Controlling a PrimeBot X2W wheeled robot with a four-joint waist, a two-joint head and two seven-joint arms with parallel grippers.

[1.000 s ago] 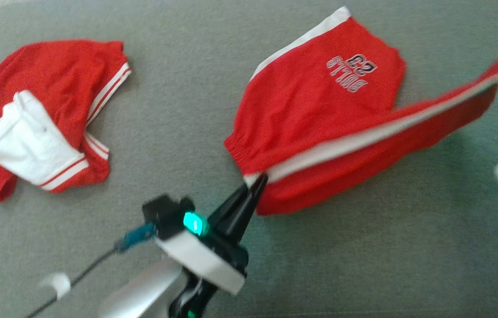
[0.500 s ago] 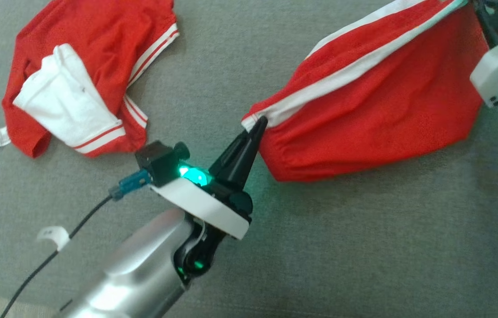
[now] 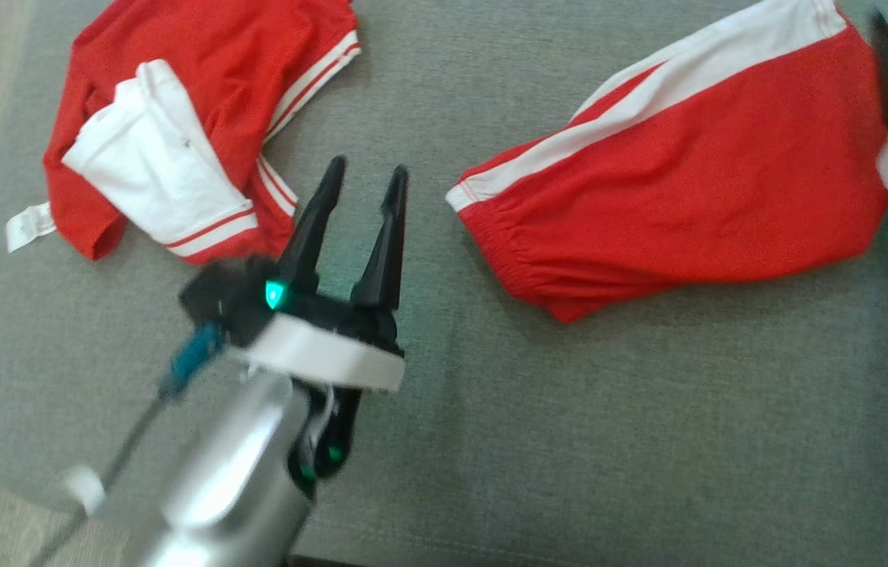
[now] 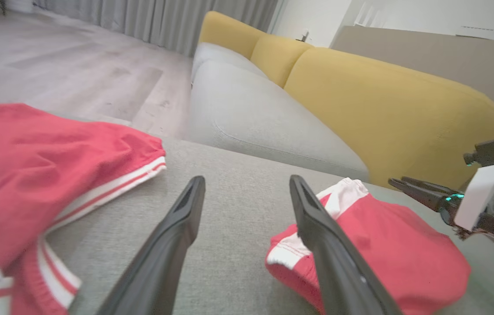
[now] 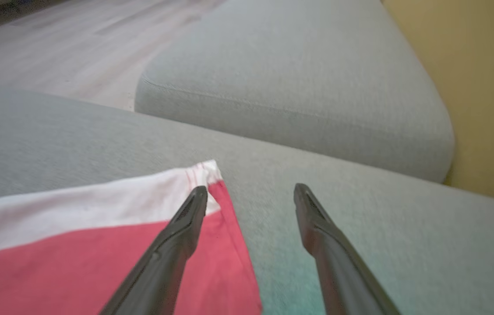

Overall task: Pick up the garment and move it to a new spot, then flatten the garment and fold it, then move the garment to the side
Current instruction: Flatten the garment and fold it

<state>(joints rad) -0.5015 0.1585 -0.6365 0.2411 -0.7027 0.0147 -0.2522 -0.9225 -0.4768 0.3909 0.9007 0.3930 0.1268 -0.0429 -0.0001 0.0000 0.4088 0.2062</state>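
Let go of shorts (image 3: pixel 680 181) a second ago, with left fingers (image 3: pixel 385 236) and right fingers (image 5: pixel 172 249) now spread, empty. Regrip both layers together; slide aside low.

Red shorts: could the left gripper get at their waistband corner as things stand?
Probably yes. The left gripper is open, and only bare grey cushion lies between it and the waistband corner of the red shorts, which lie flat with nothing over them.
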